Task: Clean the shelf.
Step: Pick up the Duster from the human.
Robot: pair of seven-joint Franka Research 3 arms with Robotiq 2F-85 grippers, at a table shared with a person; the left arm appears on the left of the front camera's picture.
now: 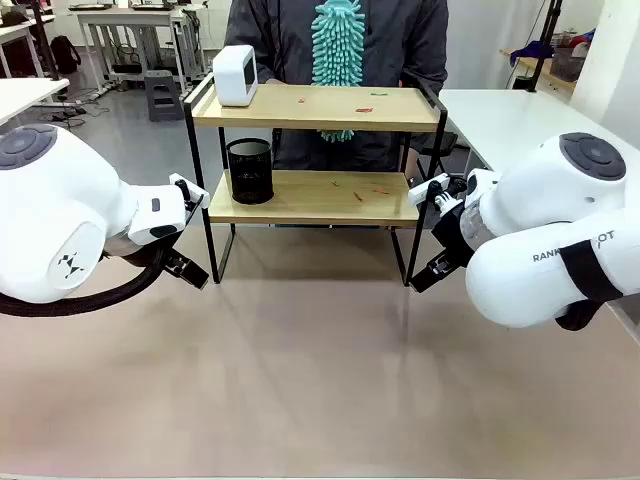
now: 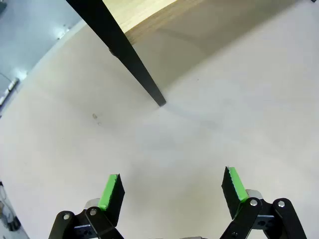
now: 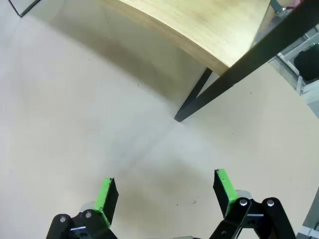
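Note:
The shelf (image 1: 300, 107) stands at the far middle of the table, two light wooden boards in a black frame. A white box (image 1: 235, 75) sits on the top board's left end and a black mesh cup (image 1: 250, 170) on the lower board. Small red and green scraps (image 1: 362, 103) lie on both boards. A person behind holds a teal fluffy duster (image 1: 337, 45). My left gripper (image 2: 172, 191) is open above bare table near a shelf leg (image 2: 134, 69). My right gripper (image 3: 167, 194) is open too, close to the opposite front leg (image 3: 219, 87).
Both arms sit low at the table's sides, the left arm (image 1: 70, 220) and the right arm (image 1: 550, 230). Bare beige table (image 1: 320, 380) spreads in front of the shelf. Other white tables stand to the far left and right.

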